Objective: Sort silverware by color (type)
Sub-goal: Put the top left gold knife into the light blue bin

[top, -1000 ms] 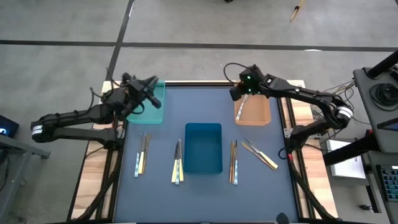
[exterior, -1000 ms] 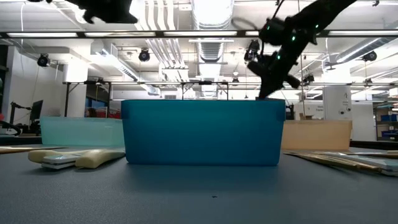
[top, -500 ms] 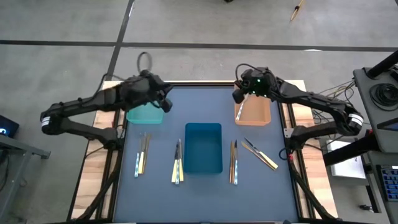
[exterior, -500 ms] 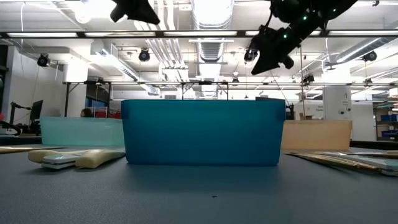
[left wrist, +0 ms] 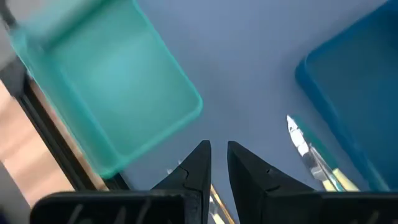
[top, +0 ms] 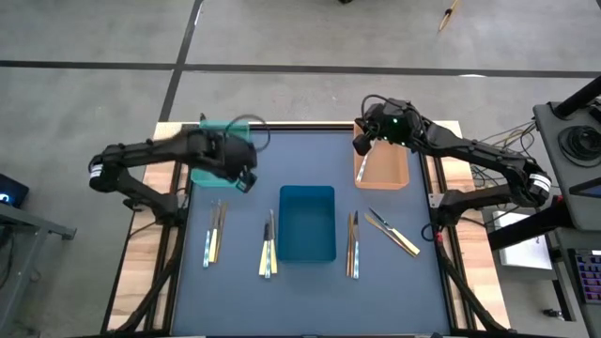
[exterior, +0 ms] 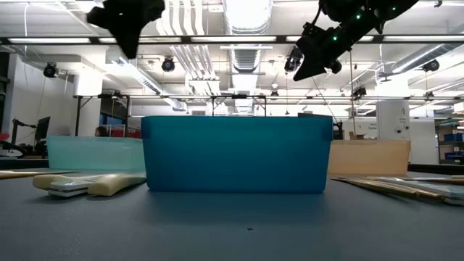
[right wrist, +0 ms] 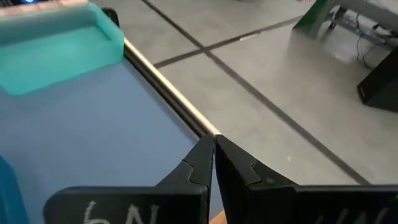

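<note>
Above the mat's far left, my left gripper [top: 246, 178] hangs beside the translucent teal plastic tray [top: 214, 172], fingers narrowly parted, holding nothing. My right gripper [top: 359, 145] hovers pinched shut and empty at the orange rectangular tray [top: 383, 170]. I see the slim silverware [top: 214, 244] lying in groups either side of the deep blue tray [top: 307, 223].

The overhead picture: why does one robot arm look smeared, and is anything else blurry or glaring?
High view: the left gripper is motion-smeared by the teal tray; the right gripper is sharp. Left wrist view: that teal tray is soft and streaked. Low view: the ceiling lights glare white and both arms are dark silhouettes.
</note>
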Robot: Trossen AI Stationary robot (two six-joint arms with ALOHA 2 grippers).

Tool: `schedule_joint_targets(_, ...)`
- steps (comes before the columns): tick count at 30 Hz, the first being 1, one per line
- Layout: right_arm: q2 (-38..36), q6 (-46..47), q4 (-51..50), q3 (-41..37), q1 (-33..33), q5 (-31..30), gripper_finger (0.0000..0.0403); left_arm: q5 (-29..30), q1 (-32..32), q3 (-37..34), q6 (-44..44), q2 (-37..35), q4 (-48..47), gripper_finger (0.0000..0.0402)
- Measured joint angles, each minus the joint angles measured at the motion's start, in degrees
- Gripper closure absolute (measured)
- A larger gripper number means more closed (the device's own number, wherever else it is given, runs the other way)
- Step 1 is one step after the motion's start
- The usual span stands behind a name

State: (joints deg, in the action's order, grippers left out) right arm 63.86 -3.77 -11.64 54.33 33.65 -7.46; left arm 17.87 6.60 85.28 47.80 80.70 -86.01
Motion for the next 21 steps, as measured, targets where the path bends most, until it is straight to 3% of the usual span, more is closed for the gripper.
schedule_joint_targets(7, 0.0, -1.8, 1.8, 0.0, 0.0, 0.0, 0.0394, -4.2, -6.7, -14.0, 12.2, -3.3, 9.2, 0.0365)
schedule_joint_targets(14, 0.0, -1.8, 2.2, 0.0, 0.0, 0.0, 0.0394, -9.7, -8.1, -30.4, 19.0, -7.0, 24.4, 0.0365)
schedule_joint_targets(21, 0.0, -1.6, 2.2, 0.0, 0.0, 0.1, 0.0394, -13.0, -9.3, -39.7, 24.7, -7.8, 26.7, 0.0365)
